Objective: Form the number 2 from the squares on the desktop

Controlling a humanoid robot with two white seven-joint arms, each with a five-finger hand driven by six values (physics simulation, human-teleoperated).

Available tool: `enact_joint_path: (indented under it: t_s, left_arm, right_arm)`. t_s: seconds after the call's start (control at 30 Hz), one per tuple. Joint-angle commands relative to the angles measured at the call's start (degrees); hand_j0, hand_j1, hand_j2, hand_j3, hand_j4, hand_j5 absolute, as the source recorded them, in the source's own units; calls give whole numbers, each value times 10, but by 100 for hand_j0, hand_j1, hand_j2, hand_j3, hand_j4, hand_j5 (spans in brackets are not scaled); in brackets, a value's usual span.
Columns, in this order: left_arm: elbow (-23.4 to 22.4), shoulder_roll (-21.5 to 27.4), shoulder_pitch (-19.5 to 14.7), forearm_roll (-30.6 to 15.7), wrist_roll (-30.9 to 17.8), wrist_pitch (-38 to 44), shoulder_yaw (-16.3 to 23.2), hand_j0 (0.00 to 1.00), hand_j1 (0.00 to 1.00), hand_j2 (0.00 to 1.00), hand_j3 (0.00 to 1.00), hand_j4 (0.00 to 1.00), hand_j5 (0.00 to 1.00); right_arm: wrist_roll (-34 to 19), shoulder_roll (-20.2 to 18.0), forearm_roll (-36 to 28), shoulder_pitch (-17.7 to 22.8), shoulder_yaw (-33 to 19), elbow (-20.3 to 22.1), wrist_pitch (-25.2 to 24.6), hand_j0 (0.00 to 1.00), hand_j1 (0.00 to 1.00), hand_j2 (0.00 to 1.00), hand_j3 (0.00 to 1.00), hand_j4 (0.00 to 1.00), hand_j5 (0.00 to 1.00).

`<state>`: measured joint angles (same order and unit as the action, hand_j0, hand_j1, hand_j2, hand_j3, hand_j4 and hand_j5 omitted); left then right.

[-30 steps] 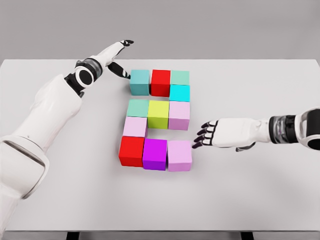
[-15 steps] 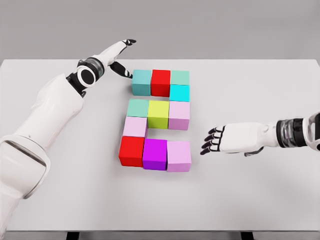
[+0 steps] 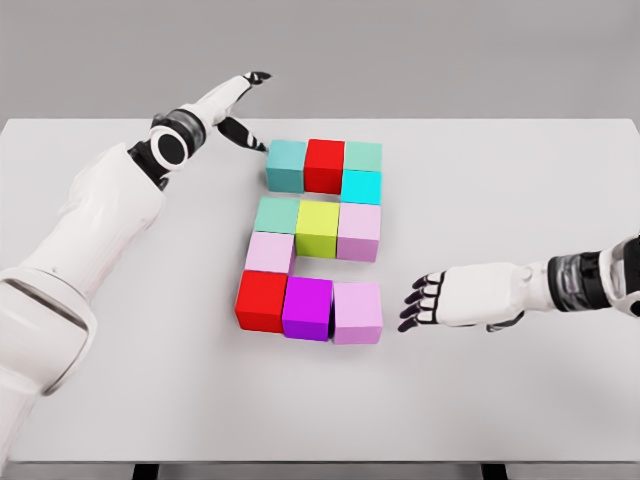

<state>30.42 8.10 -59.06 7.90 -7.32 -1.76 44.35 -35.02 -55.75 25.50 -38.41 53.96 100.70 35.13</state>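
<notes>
Coloured cubes lie on the white table (image 3: 520,180) in the shape of a 2. The top row is a teal cube (image 3: 285,164), a red cube (image 3: 324,164) and a green cube (image 3: 362,156), with a cyan cube (image 3: 360,186) below the green one. The middle row holds a green cube (image 3: 276,215), a yellow-green cube (image 3: 317,228) and a pink cube (image 3: 358,231). A pale pink cube (image 3: 270,252) links down to a red cube (image 3: 262,300), a magenta cube (image 3: 307,308) and a pink cube (image 3: 357,312). My left hand (image 3: 243,105) is open beside the teal cube's upper left. My right hand (image 3: 418,302) is open, just right of the bottom pink cube.
The table's far edge runs behind the top row and its near edge is at the bottom of the view. Bare tabletop lies on both sides of the figure.
My right hand drew back to the right and then moved lower, towards the bottom pink cube. The left hand shifted slightly and the top row edged right.
</notes>
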Motion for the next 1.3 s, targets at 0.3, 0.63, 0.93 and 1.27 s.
enact_joint_path:
  t_s: [0.3,0.63,0.93,1.27]
  left_arm:
    - [1,104,4,-10,-72,-222,-1,100,100,100,100,100,100]
    - [-4,106,4,-10,-72,-221,-1,100,100,100,100,100,100]
    - [-4,105,8,-9,-72,-222,-1,100,100,100,100,100,100]
    - [-3,104,9,-7,-72,-222,-1,100,100,100,100,100,100]
  right_arm:
    - [0,23,-3,-1,11,0,-1,100,100,100,100,100,100]
    - [0,32,-4,-3,13,1,-1,100,100,100,100,100,100]
    - [0,39,-4,-3,16,1,-1,100,100,100,100,100,100]
    - [0,13,-3,-5,11,0,-1,100,100,100,100,100,100]
